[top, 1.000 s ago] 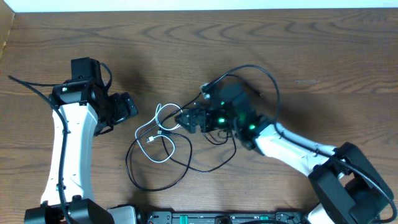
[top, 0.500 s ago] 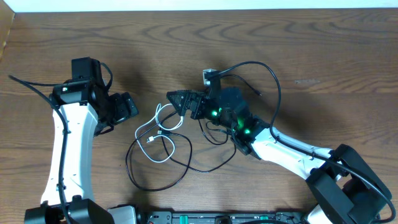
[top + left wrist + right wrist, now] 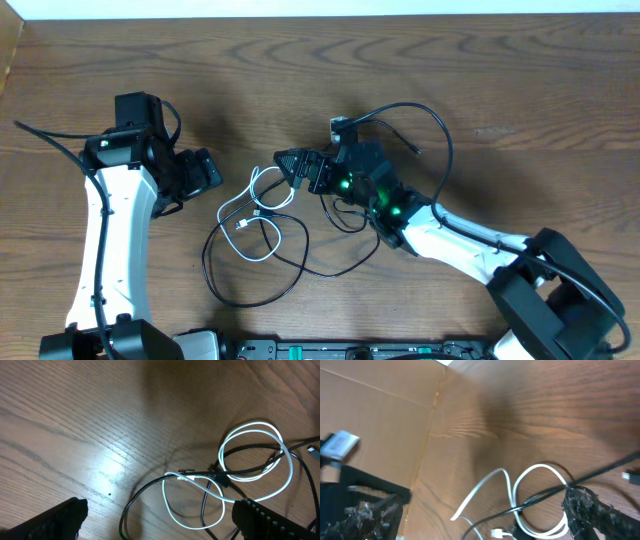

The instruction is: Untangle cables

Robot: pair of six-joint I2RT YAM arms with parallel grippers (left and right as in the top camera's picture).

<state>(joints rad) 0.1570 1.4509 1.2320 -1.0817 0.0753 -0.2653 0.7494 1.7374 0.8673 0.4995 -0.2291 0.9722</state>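
Cables (image 3: 258,213) just beside right tool (image 3: 288,168)

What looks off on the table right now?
Only the tangle on the brown wooden table: the thin white cable loops through the longer thin black cables, which cross it in several places. Nothing looks spilled or damaged. The left gripper and right gripper are open and empty.

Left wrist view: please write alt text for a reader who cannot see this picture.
A looped white cable lies tangled with thin black cables on a wooden table. The left gripper is open and holds nothing; its dark fingertips show at the bottom corners.
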